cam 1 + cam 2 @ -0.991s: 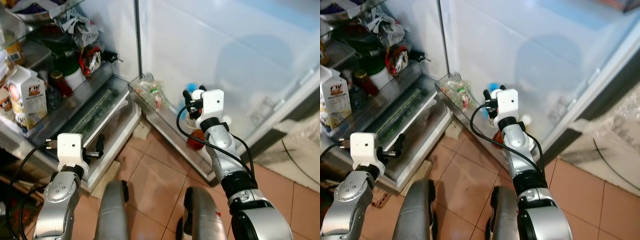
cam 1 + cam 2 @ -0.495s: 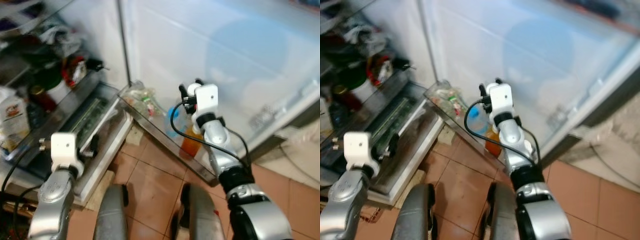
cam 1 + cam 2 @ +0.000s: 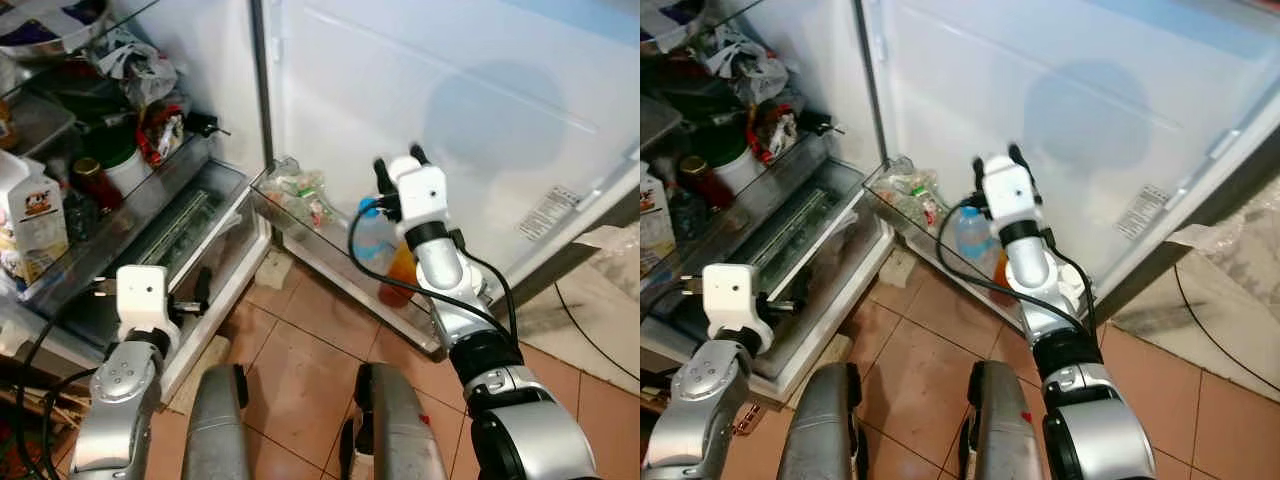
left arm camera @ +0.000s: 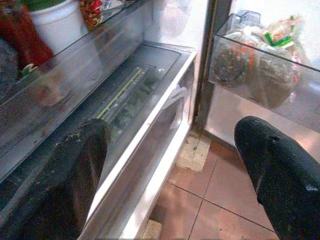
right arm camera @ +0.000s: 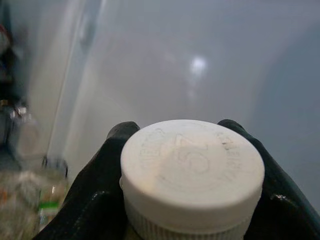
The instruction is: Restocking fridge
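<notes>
Left eye view: the right gripper (image 3: 398, 172) is raised in front of the open fridge door, above the door bin (image 3: 330, 243) that runs along the door's bottom edge. Below its wrist an orange bottle (image 3: 398, 272) hangs from the fingers, beside a clear bottle with a blue cap (image 3: 372, 232). The left gripper (image 3: 200, 293) hangs low by the fridge body, near the front edge of the bottom drawer (image 3: 205, 232).

Right eye view: the same layout; the right gripper is much the nearer of the two to the door bin, and the bottle's long axis runs upright, in line with the forearm.

Left wrist view: the left gripper's fingers (image 4: 75, 170) stand spread wide, holding nothing, pointed at the drawer's front edge and the floor tiles (image 4: 225, 195).

Right wrist view: the right gripper's fingers (image 5: 107, 180) pinch either side of a white screw cap (image 5: 192, 172), so the bottle hangs straight below the claw. My judgement: the coming move is a straight lowering into the bin.
</notes>
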`<state>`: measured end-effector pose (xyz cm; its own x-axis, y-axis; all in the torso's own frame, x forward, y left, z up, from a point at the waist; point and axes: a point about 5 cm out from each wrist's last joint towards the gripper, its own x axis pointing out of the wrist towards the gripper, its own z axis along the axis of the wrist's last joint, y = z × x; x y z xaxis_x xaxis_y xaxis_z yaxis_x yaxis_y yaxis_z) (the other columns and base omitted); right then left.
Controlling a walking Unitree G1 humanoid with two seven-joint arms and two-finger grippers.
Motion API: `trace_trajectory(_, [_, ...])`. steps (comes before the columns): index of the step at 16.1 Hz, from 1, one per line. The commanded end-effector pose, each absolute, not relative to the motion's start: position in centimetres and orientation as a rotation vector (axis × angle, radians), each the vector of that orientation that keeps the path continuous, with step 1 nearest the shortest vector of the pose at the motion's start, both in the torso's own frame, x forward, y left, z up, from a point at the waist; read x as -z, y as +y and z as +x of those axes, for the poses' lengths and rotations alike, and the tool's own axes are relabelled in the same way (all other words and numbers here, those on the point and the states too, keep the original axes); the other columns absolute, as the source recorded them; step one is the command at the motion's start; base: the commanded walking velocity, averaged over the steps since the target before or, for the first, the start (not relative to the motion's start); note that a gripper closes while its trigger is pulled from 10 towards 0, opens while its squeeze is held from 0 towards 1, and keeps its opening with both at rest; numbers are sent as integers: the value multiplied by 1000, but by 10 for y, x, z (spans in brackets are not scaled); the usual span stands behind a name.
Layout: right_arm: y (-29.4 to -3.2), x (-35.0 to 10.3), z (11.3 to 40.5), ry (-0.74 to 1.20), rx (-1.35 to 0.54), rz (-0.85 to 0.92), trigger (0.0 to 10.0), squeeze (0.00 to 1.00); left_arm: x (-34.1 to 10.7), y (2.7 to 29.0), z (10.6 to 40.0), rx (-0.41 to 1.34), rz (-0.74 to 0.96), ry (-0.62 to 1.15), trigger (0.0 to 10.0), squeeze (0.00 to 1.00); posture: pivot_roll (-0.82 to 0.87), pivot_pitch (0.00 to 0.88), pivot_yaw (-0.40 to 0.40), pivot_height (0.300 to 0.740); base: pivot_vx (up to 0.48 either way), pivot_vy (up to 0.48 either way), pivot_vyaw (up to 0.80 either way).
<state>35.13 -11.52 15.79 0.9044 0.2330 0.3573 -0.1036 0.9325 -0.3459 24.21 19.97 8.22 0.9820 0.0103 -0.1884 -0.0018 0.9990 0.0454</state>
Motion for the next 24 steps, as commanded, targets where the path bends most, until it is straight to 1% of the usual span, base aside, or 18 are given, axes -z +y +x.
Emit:
trace_trajectory(1, [-107,-183,351,-531,-194,-333,10000,0,-82,200,241,-10,51,195,10000,0,136,131,-34,605,0,0,0])
trace_trajectory(2, [-97,-197,347,-604,-236,-316,10000,0,-82,200,241,-13,51,195,10000,0,136,132,-36,605,0,0,0])
trace_trajectory(4, [-82,-211,338,-682,-310,-285,10000,0,-82,200,240,-19,50,195,10000,0,135,138,-39,605,0,0,0])
trace_trajectory(7, [-70,-221,329,-724,-365,-252,10000,0,-81,198,238,-22,47,195,10000,0,132,139,-44,605,0,0,0])
trace_trajectory(9, [-62,-223,326,-701,-435,-162,10000,0,-80,198,237,-24,45,196,10000,0,132,140,-46,605,0,0,0])
trace_trajectory(11, [-53,-213,327,-571,-526,8,10000,0,-80,197,237,-26,41,195,10000,0,132,139,-50,605,0,0,0])
trace_trajectory(12, [-41,-198,329,-407,-611,207,10000,0,-80,196,237,-26,38,193,10000,0,135,142,-51,605,0,0,0])
trace_trajectory(14, [-30,-181,328,-311,-660,272,10000,0,-80,195,236,-24,35,191,10000,0,140,147,-52,605,0,0,0])
trace_trajectory(15, [-21,-173,326,-289,-669,268,10000,0,-80,195,234,-24,35,193,10000,0,147,155,-52,605,0,0,0])
trace_trajectory(19, [0,-160,331,-199,-585,312,10000,0,-84,194,229,-24,30,188,10000,0,171,184,-54,605,0,0,0])
trace_trajectory(20, [7,-159,334,-188,-538,296,10000,0,-86,193,225,-22,28,184,10000,0,184,206,-54,605,0,0,0])
trace_trajectory(21, [9,-159,335,-187,-519,291,10000,0,-87,193,223,-20,28,182,10000,0,187,210,-54,605,0,0,0])
trace_trajectory(22, [9,-159,342,-176,-423,243,10000,0,-90,193,220,-20,26,179,10000,0,203,237,-54,605,0,0,0])
trace_trajectory(23, [8,-160,345,-177,-381,234,10000,0,-91,193,217,-20,27,178,10000,0,211,251,-54,605,0,0,0])
trace_trajectory(24, [8,-159,346,-175,-374,231,10000,0,-92,193,215,-20,27,177,10000,0,219,261,-54,605,0,0,0])
